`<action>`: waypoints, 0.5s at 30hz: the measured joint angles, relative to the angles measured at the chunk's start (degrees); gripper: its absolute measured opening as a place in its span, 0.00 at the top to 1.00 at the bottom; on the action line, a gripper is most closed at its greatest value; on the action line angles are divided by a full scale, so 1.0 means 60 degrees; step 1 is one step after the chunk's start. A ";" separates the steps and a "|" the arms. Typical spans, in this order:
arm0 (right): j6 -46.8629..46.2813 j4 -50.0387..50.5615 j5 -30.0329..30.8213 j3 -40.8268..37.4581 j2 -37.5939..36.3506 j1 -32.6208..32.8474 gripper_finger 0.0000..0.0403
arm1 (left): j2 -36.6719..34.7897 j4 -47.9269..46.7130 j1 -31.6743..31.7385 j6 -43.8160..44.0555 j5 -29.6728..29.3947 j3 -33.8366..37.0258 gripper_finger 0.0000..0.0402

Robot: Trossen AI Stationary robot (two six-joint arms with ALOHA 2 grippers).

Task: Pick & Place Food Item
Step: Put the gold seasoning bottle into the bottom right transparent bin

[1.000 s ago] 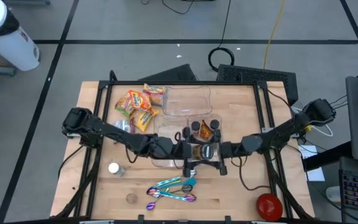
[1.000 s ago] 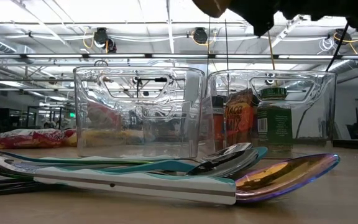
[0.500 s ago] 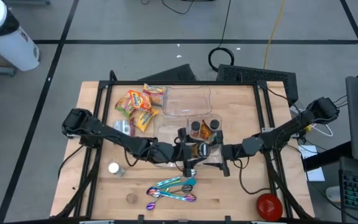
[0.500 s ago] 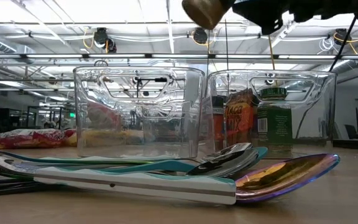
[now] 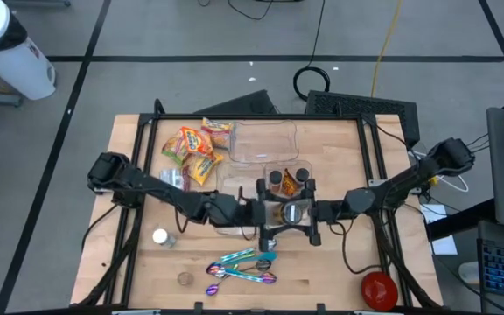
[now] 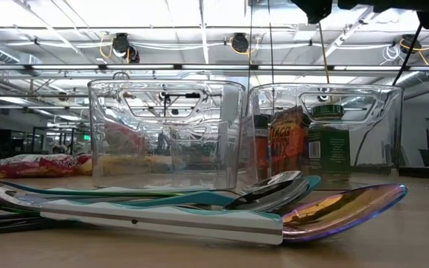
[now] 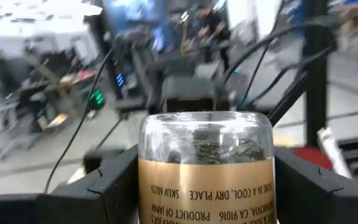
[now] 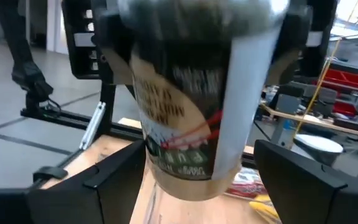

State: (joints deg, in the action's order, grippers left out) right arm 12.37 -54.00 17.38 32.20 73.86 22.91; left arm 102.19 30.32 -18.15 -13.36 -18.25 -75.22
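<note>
Mid-handover above the table's middle: the left gripper [image 5: 254, 213] clasps the spice jar [image 5: 285, 213] and the right gripper is open at it, fingers spread wide around it. Next, the right one must close before the left one releases.

the table [image 5: 339, 271] is pale matt wood. clear glossy plastic bins [image 6: 166, 134], a glass-like jar [image 7: 207, 165] with a paper label, shiny metal spoons [image 6: 334, 212], crinkly glossy snack bags [image 5: 192, 150].
</note>
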 joint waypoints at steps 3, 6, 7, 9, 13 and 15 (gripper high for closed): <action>-0.0065 -0.0453 -0.0511 -0.0003 0.0161 -0.0006 0.28 | -0.0003 0.0115 0.0125 -0.0009 0.0240 0.0000 0.27; -0.0157 -0.1165 -0.0686 -0.0003 0.0518 -0.0010 0.28 | 0.0014 0.0146 0.0287 0.0212 0.0633 0.0000 0.29; -0.0138 -0.1348 -0.0618 -0.0003 0.0647 -0.0010 0.28 | 0.0083 0.0283 0.0362 0.0312 0.0905 0.0000 0.30; -0.0048 -0.1699 -0.0278 -0.0010 0.0916 -0.0021 0.28 | 0.0231 0.0473 0.0468 0.0357 0.1259 0.0000 0.30; 0.0056 -0.2046 0.0012 -0.0021 0.1232 -0.0024 0.28 | 0.0401 0.0497 0.0441 0.0272 0.0804 0.0004 0.30; 0.0049 -0.2143 0.0059 -0.0021 0.1297 -0.0031 0.28 | 0.0398 0.0383 0.0435 0.0243 0.0762 0.0000 0.27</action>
State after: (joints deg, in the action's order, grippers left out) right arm 12.67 -66.85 17.73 32.08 81.64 22.72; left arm 104.57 32.62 -15.54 -11.90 -13.67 -75.22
